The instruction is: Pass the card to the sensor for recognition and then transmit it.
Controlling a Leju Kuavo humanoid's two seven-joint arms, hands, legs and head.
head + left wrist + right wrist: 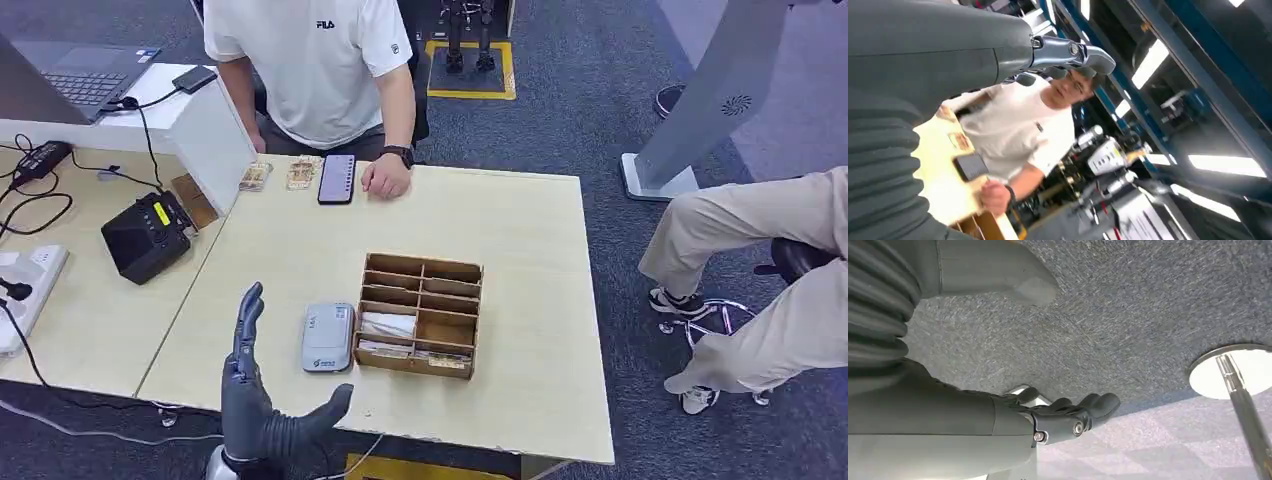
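Grey left hand (262, 400) is hovering empty with fingers spread over the table's (520, 230) near edge, the right (1068, 415) hanging empty, so the task is only starting: next, picking a card (388, 324) from the box (420, 315) beside the sensor (329, 338).

On the table (520, 240), the card reader (329, 337) lies just beside the compartment box (422, 315), at its 9 o'clock. The phone (337, 179) lies at 12 o'clock, near a person's hand (386, 177). The left hand (262, 400) sits at 7 o'clock.
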